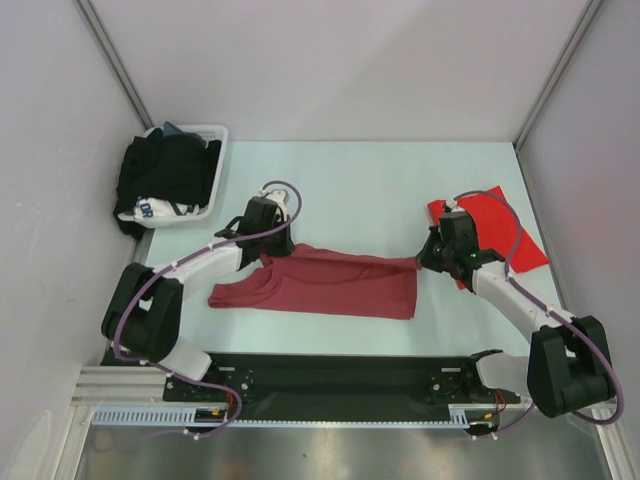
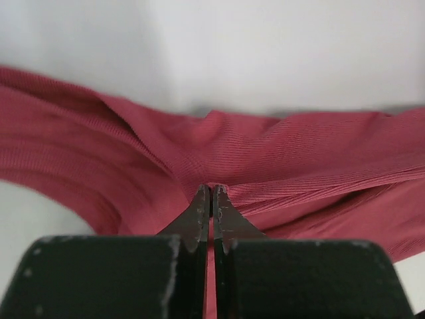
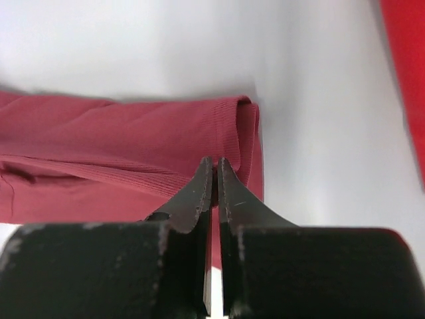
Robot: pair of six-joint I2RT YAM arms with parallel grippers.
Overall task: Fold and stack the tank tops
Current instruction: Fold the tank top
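The maroon tank top (image 1: 320, 285) is partly lifted at the middle of the table (image 1: 380, 190), stretched between both arms. The left gripper (image 2: 211, 194) is fully closed, pinching a fold at the top's upper left edge. The right gripper (image 3: 214, 169) is closed as well, pinching the upper right corner. The bright red tank top (image 1: 512, 232) lies at the far right, partly behind the right arm.
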